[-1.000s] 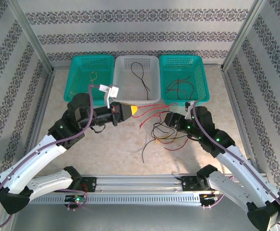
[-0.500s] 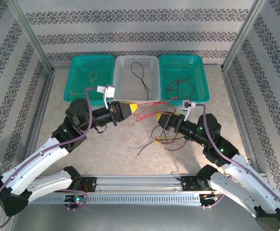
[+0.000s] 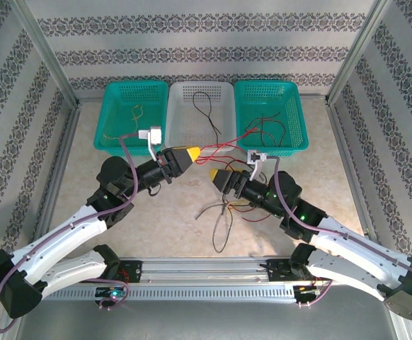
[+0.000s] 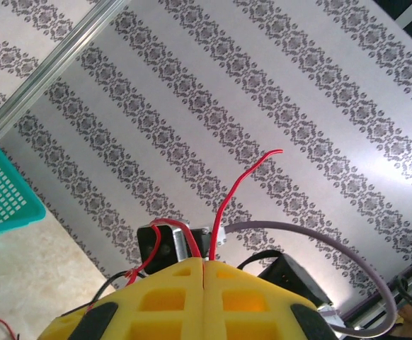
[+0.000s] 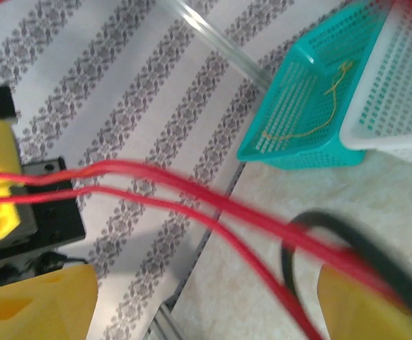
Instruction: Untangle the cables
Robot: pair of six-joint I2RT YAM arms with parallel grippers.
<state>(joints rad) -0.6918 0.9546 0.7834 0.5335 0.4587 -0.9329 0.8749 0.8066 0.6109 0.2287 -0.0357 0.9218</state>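
Yellow left gripper [image 3: 194, 151], tip rightward, tight on red cables [image 3: 224, 145]; right gripper [image 3: 214, 174] agape, leftward.

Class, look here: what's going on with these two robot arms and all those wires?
Two robot arms are working on a knot of thin cables. The left gripper, jaws shut, pinches a red cable. The right gripper has its jaws open, with red strands running between them. The tangle lies on the table below, and a few wires lie in the baskets behind.
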